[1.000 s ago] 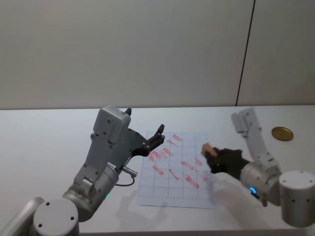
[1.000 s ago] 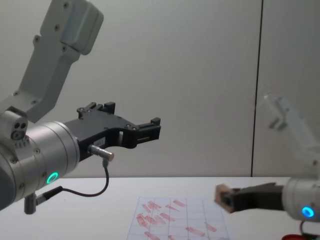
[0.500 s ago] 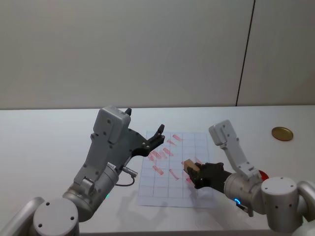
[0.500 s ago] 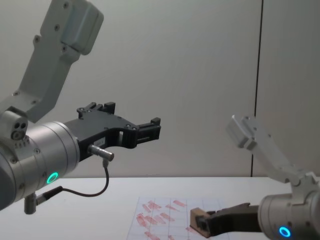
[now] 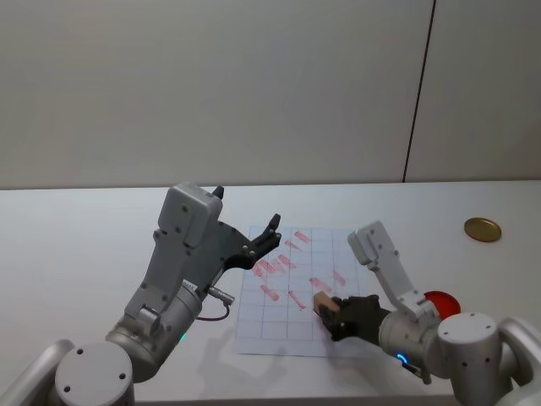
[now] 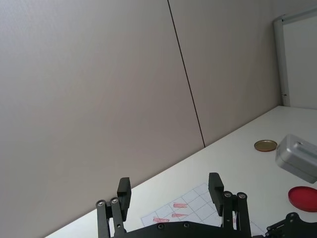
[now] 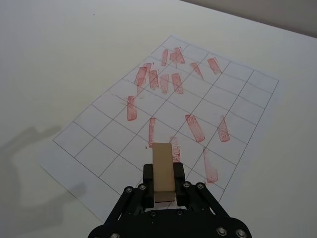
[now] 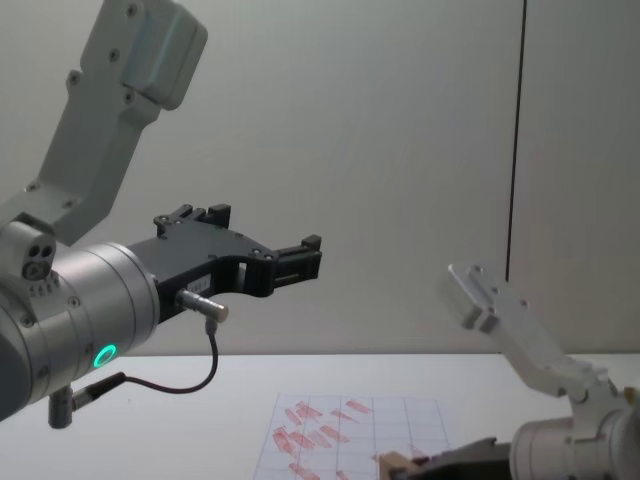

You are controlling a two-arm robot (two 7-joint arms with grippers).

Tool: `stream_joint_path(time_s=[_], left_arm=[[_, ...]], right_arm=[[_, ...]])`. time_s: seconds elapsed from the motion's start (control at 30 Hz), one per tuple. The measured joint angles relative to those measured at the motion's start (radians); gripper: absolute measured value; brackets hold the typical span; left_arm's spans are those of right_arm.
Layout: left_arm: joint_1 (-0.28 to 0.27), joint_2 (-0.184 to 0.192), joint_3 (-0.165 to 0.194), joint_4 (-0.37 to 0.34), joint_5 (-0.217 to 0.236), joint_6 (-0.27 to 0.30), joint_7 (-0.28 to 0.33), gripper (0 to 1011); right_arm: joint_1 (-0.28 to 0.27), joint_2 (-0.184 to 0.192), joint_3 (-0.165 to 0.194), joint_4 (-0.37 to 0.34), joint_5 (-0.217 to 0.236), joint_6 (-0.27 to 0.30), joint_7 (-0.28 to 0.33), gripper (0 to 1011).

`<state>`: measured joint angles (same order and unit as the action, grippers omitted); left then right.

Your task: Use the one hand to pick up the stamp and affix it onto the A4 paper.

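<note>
Right wrist view: stamp (image 7: 164, 161) gripped in the right pincer (image 7: 164, 181).

Lab: white table (image 5: 76, 233), plain panelled wall (image 5: 254, 85)

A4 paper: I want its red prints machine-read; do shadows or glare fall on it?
Right wrist view: soft shadows on the table beside the A4 paper; prints evenly lit, no glare. Head view: faint shadow on the table off its near left corner; left gripper raised; right gripper, holding the stamp, covers part of it.
</note>
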<state>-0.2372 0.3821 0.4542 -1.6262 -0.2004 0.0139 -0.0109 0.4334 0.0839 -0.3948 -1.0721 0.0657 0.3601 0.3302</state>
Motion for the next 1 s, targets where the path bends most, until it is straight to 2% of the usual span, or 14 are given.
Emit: stream_joint_path(time_s=[0.5, 1.0], left_arm=[[0.0, 0.0, 0.0, 0.0, 0.0, 0.0, 0.0, 993], [0.0, 0.0, 0.0, 0.0, 0.0, 0.0, 0.0, 993]], right_arm=[[0.018, -0.012, -0.008, 0.082, -0.014, -0.029, 0.009, 219], [0.022, -0.016, -0.014, 0.115, -0.02, -0.039, 0.014, 218]])
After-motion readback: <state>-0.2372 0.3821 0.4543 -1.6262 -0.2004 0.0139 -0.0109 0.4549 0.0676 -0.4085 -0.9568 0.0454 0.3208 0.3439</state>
